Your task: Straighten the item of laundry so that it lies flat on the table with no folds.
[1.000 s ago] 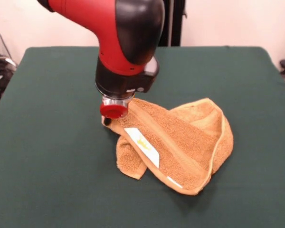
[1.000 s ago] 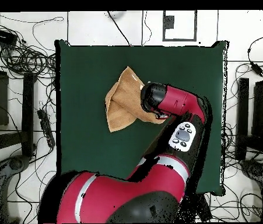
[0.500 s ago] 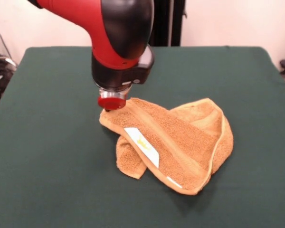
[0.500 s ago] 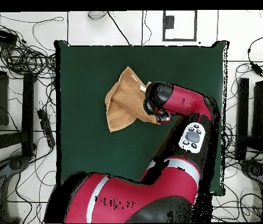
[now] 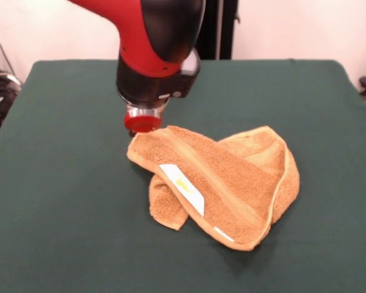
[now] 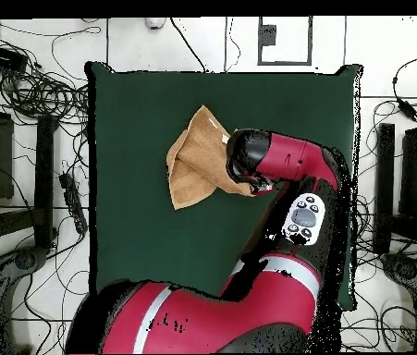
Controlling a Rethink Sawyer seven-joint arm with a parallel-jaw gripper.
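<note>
- Gripper (image 5: 141,124) has lifted off the towel's far-left corner since 1.0 s ago; towel itself unchanged
- Gripper hangs just above that corner; jaws hidden under the red end cap, cannot tell whether spread or together
- Towel (image 5: 232,183) lies crumpled and folded near table (image 5: 61,201) centre, white label up, one flap tucked under at the front

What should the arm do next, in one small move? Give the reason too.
Probably raise the gripper further, up and away from the towel corner just beside it, holding nothing. In the front view the towel lies folded over itself on the table, with a flap tucked under at its near-left, and the gripper hangs just above that upper-left corner. Rising clear of that corner leaves room for a new approach to open the fold.
</note>
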